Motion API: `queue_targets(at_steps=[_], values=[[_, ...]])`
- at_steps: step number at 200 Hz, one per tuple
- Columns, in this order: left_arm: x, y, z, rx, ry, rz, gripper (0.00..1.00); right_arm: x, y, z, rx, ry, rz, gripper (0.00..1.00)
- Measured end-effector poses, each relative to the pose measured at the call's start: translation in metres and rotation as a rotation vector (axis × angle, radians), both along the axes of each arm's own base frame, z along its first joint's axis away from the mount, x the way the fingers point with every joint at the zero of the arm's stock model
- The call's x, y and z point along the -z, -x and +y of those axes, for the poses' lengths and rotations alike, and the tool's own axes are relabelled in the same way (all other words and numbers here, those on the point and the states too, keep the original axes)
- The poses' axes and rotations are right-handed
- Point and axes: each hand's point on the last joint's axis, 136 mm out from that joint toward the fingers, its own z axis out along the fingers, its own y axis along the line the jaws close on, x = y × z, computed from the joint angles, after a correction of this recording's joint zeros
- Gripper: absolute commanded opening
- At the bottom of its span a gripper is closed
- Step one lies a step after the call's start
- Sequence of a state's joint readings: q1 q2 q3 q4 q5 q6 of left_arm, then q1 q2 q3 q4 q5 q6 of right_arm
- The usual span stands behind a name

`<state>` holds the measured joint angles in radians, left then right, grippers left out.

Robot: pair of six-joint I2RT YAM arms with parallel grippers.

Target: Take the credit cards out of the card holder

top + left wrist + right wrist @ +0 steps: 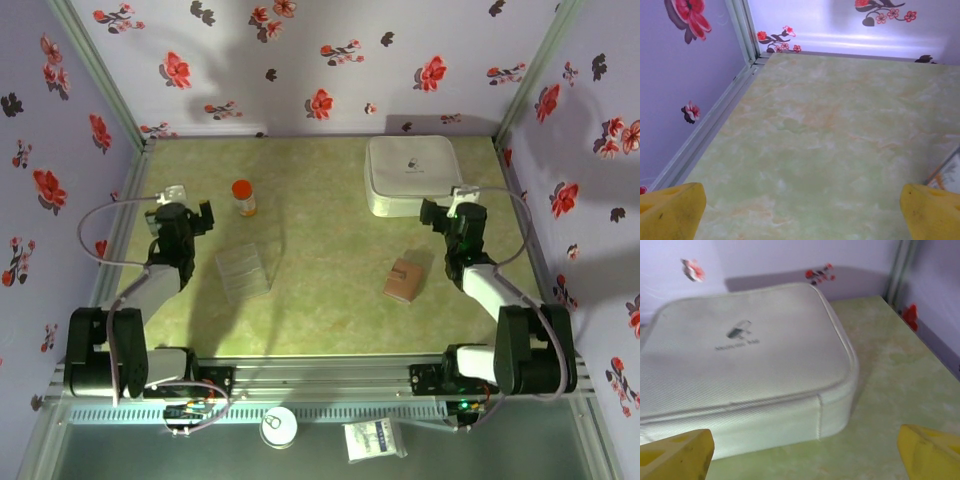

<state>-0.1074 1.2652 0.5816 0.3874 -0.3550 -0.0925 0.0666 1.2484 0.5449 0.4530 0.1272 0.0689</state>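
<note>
The card holder (404,281), a small tan-brown wallet, lies folded shut on the green table right of centre. The credit cards are hidden. My right gripper (434,213) hangs open behind and to the right of the holder, apart from it, facing the white box. In the right wrist view its yellow fingertips (675,455) stand wide with nothing between them, and the right gripper (802,455) is over bare table just before the box. My left gripper (200,215) is open at the far left, and in its wrist view the left gripper (800,215) has only table between its fingertips (670,210).
A big white rounded-square box (413,175) (745,355) sits at the back right. An orange-capped bottle (243,197) stands back left, and a clear plastic case (243,272) lies in front of it. Flowered walls close three sides.
</note>
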Motion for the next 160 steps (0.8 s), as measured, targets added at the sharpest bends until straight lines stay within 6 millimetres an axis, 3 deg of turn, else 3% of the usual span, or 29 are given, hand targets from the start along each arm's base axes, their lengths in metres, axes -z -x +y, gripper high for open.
queue_targets(at_steps=[32, 68, 102, 130, 160], values=[[-0.021, 0.0, -0.029, 0.018, 0.032, 0.055, 1.0, -0.021, 0.005, 0.04, -0.084, -0.039, -0.002, 0.91], [-0.024, 0.021, -0.038, -0.005, 0.117, 0.166, 1.0, -0.008, 0.018, 0.083, -0.165, -0.11, 0.096, 0.88], [-0.013, 0.055, -0.041, -0.013, 0.221, 0.268, 1.0, 0.017, 0.033, 0.116, -0.207, -0.169, 0.217, 0.86], [-0.001, 0.077, -0.048, 0.004, 0.302, 0.336, 1.0, 0.025, 0.043, 0.136, -0.237, -0.192, 0.276, 0.85], [0.04, 0.101, -0.06, 0.027, 0.392, 0.452, 0.92, 0.036, 0.052, 0.142, -0.233, -0.234, 0.313, 0.82]])
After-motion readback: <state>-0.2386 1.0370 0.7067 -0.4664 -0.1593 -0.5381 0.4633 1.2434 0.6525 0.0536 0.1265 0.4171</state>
